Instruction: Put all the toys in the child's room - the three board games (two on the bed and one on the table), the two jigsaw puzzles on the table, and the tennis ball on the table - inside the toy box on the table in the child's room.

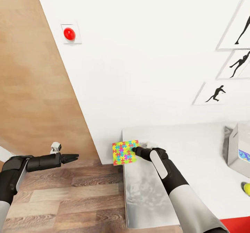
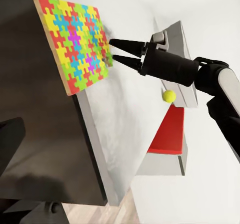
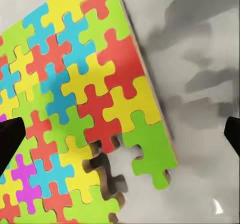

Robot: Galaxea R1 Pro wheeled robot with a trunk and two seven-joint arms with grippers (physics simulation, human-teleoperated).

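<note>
Your right hand (image 1: pixel 133 150) is the nearer one: the jigsaw puzzle (image 1: pixel 125 152) lies flat at the corner of the surface (image 1: pixel 194 146), its left part overhanging the edge, and it sits at about nine o'clock from your fingertips, right at its near edge. The left wrist view shows the jaws parted, not yet closed on the slab; the head view cannot tell you that. Your left hand (image 1: pixel 71 157) hangs over the floor, well apart, fingers wide open and holding nothing. The tennis ball (image 1: pixel 246 188) rests at four o'clock.
</note>
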